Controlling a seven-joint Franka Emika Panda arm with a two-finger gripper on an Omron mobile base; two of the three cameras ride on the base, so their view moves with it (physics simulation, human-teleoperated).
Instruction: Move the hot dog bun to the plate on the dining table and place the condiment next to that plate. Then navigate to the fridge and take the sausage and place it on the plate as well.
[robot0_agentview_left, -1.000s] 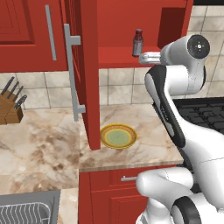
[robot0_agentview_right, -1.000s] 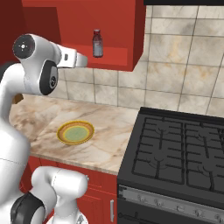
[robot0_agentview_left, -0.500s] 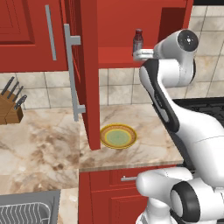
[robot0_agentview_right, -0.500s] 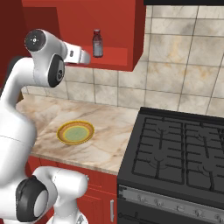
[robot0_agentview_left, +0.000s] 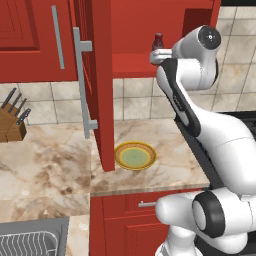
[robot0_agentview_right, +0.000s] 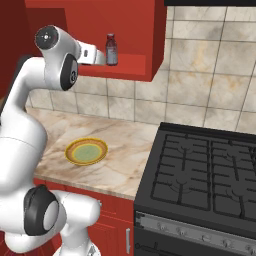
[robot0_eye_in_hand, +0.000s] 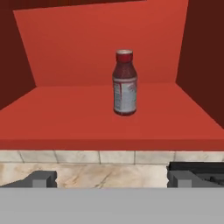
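One bottle (robot0_eye_in_hand: 125, 82) stands upright on the red floor of the open wall cabinet (robot0_eye_in_hand: 100, 122), near the middle of the shelf, label facing the hand; this looks like the condiment the task wants moved. The gripper (robot0_eye_in_hand: 111, 180) is raised level with that shelf and pointed straight at it, its fingers (robot0_eye_in_hand: 41, 178) spread wide with nothing between them, presumably so they can pass either side of the bottle's body. It sits just short of the shelf's front edge, apart from the bottle. Below, on the marble counter (robot0_agentview_left: 55, 165) beside the black stove (robot0_agentview_right: 210, 175), lies a yellow-rimmed plate (robot0_agentview_left: 135, 155), bare. The cabinet door (robot0_agentview_left: 95, 80) hangs open, leaving the approach free.
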